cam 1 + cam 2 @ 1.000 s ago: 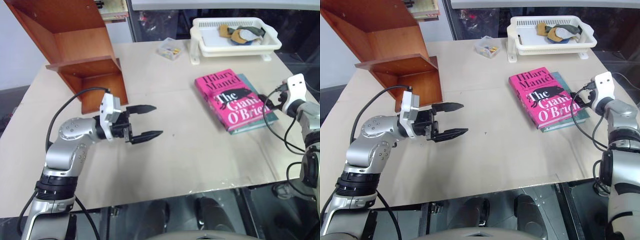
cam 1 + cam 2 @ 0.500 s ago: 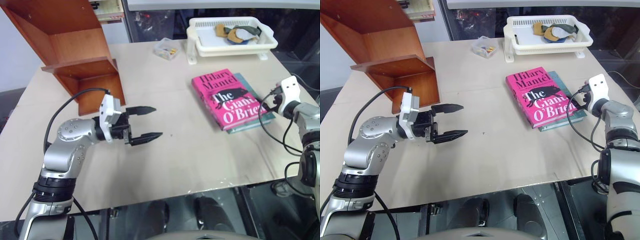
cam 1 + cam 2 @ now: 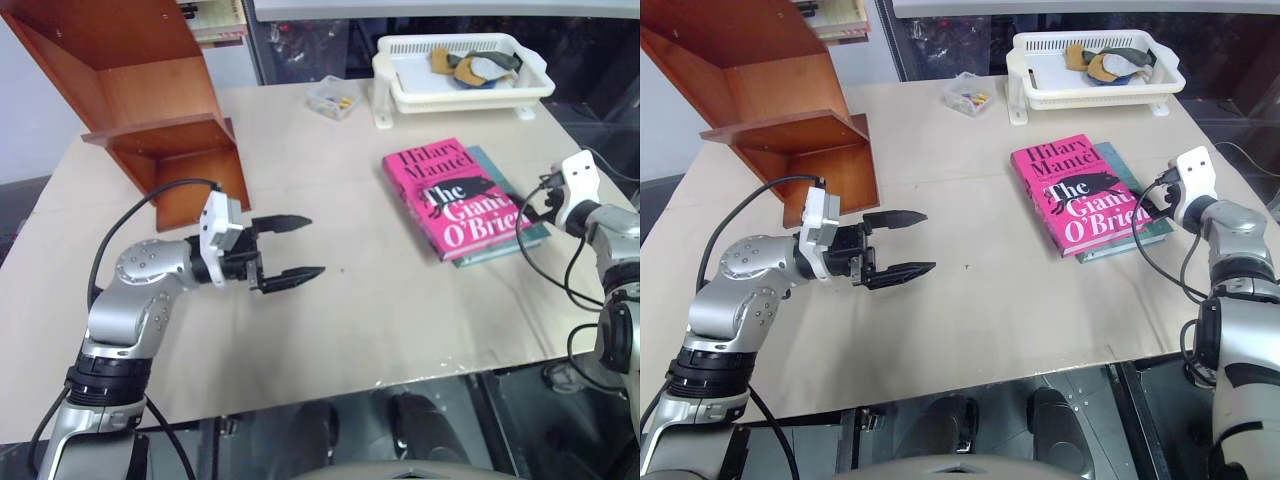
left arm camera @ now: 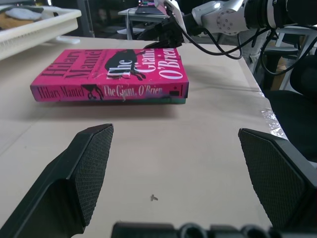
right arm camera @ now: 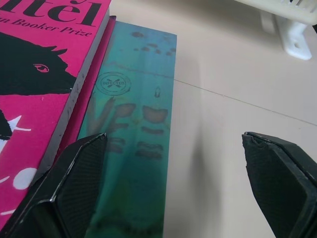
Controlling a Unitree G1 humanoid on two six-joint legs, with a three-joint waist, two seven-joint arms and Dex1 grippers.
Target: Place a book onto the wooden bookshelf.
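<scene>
The pink book (image 3: 455,200) lies flat at the table's right side, stacked on a thinner teal book (image 5: 133,148). The wooden bookshelf (image 3: 150,100) stands tilted at the far left corner. My left gripper (image 3: 315,244) hovers open over the middle of the table with nothing in it, pointing towards the book (image 4: 109,74). My right gripper (image 3: 1152,203) sits at the stack's right edge, open. Its fingers (image 5: 79,183) spread over the teal cover and the bare table beside it, holding nothing.
A white basket tray (image 3: 400,85) with small items stands at the far right. A small clear box (image 3: 335,97) lies left of it. The table's right edge runs close by my right arm. Bare tabletop (image 3: 380,300) stretches between the grippers.
The whole picture has shifted slightly with the camera. The grippers, book and shelf keep their places on the table.
</scene>
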